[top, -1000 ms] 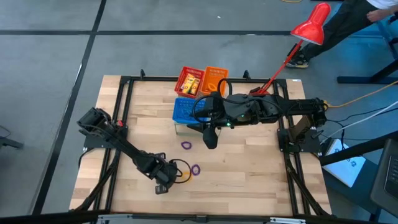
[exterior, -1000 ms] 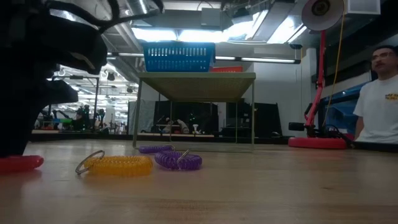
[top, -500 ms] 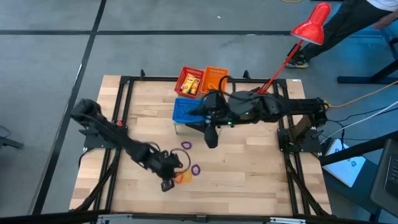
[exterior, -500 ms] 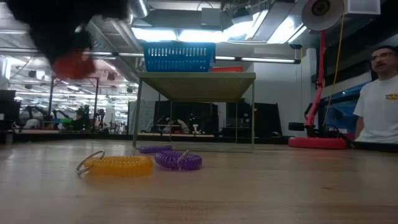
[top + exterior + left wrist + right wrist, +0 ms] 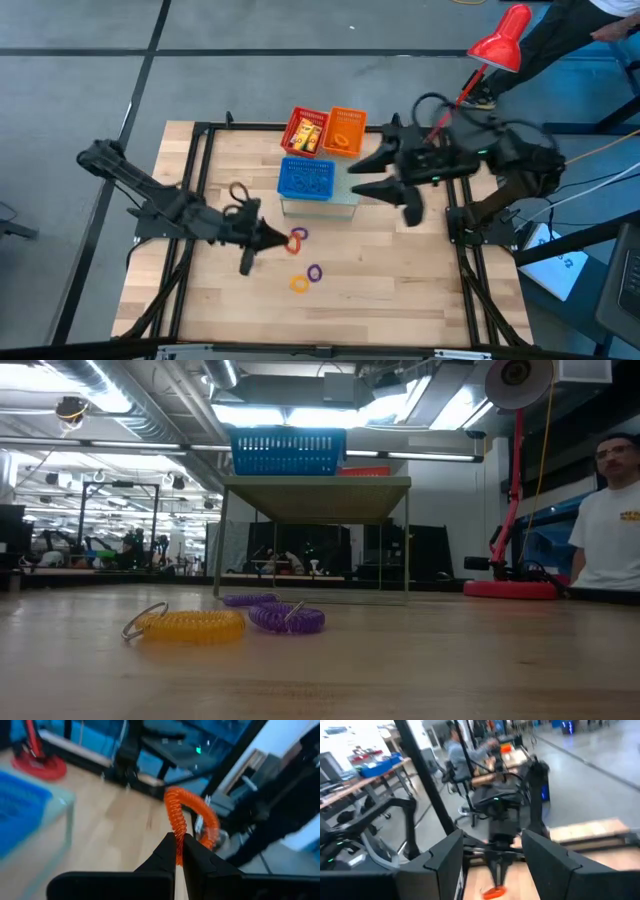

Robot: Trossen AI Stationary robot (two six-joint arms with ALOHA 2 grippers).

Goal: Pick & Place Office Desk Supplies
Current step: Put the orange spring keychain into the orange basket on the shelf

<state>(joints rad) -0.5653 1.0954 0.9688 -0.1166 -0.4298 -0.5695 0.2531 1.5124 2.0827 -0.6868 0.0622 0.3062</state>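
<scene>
Right, left hand [image 5: 179, 851] pinches an orange-red coil loop [image 5: 192, 820], fingers pressed together on one strand, loop standing above the tips; in the high view that hand [image 5: 277, 239] is left of centre, raised well above the counter [image 5: 400, 280]; right hand [image 5: 362, 178] is spread and holds nothing, right of the blue basket [image 5: 307, 178]; loose on the counter, lower centre of the high view: a purple loop [image 5: 315, 272], an orange loop [image 5: 299, 284], another purple loop [image 5: 299, 234] just beside the left hand; handling, judged: coils look light, springy and soft, likely to flop or swing; grip one strand across the coil, not the metal ring; light squeeze should do; red basket [image 5: 306, 130] and orange basket [image 5: 346, 130] upper centre.
</scene>
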